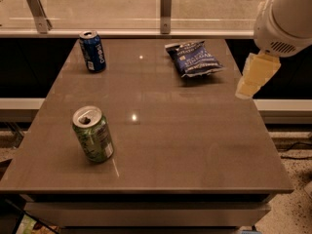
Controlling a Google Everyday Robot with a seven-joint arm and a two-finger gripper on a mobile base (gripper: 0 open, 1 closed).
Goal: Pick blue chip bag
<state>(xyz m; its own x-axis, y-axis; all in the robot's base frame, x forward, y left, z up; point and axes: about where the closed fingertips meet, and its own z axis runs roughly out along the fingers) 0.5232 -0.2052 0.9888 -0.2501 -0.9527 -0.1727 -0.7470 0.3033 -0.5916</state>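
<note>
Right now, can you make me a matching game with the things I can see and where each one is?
Things:
1. blue chip bag
2. blue soda can
3. green can
4. gripper

Places:
A. standing near the front left of the table
B. in the air by the table's right side
C. standing at the far left
D. lying flat at the far right

Pairs: 1-D, 2-C, 3-A, 4-B.

Two cans (92,51) (93,133), one blue chip bag (195,58), one hand (247,86) at the far right.
</note>
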